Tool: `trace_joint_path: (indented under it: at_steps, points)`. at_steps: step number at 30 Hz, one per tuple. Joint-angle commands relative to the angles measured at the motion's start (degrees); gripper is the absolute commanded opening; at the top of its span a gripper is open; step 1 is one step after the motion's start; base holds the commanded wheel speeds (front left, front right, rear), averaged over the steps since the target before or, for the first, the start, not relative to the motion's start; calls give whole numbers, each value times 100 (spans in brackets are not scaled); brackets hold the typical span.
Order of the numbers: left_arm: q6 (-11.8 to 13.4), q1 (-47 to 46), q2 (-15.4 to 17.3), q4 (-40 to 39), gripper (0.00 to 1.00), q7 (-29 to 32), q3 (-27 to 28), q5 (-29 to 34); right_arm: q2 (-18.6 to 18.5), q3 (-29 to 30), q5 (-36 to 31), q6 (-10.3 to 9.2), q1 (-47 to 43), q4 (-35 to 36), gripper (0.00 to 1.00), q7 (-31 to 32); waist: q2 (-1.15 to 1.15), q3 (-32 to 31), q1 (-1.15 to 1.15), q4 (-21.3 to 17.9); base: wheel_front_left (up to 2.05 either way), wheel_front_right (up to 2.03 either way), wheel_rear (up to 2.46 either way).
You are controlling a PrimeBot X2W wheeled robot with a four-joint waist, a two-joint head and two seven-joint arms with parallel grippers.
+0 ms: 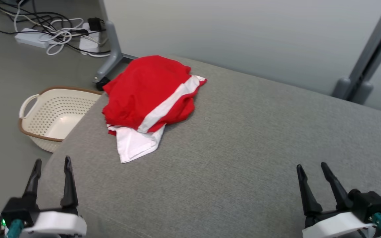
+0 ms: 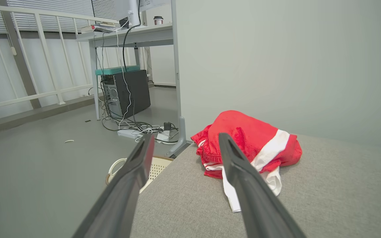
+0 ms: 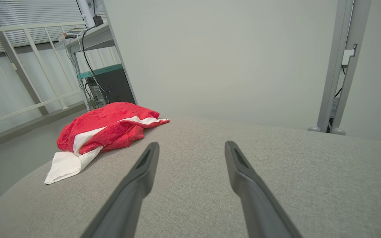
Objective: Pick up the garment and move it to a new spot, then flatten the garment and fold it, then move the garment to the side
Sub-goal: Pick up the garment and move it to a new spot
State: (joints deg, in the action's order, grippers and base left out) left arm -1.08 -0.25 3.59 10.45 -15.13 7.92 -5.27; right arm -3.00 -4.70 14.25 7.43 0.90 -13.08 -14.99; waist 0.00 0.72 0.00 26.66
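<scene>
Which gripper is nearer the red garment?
The left gripper, open near the basket, on the same side as the garment; the right gripper, also open, stands across a wide stretch of grey surface.

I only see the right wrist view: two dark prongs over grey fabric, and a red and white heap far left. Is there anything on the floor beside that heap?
Observer: Yes, a cream basket stands on the floor just left of the garment, empty.
Operator: Is there a second arm?
Observer: The left gripper hangs open at the left edge of the grey surface, short of the garment.
Operator: Anything else down there?
Observer: A white power strip among tangled cables, beyond the basket.
</scene>
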Motion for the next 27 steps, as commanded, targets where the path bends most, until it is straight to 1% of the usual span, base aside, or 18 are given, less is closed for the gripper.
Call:
trace_joint_path:
  at_steps: [1,2,3,7,11,16,20,27]
  points:
    - [-52,-270,36,6,100,-3,19,-52,-111,24,-18,11,110,57,100,-30,0,284,0,-331,0,0,0]
    - [-69,-399,52,15,100,-3,43,-80,-146,29,-31,11,143,74,100,-30,0,378,0,-439,0,0,0]
    - [-69,-399,52,15,100,-3,43,-80,-146,29,-31,11,143,74,100,-30,0,378,0,-439,0,0,0]
    - [-132,-1048,194,99,100,-3,173,-216,-313,67,-49,11,341,165,100,-30,0,837,0,-934,0,0,0]
    - [-172,-1744,435,250,100,-3,323,-349,-440,157,-46,11,548,285,100,-30,0,1310,0,-1456,0,0,0]
    - [-213,-2473,797,431,100,217,468,-481,-518,269,-28,11,710,415,100,-30,0,1811,0,-2019,0,0,0]
    - [-206,-2922,1013,627,100,455,514,-537,-537,349,-34,11,802,478,100,-30,0,2102,0,-2341,0,0,0]
    - [-280,-3403,1430,1266,100,827,571,-632,-569,397,-21,11,949,547,100,-30,0,2381,0,-2700,0,0,0]
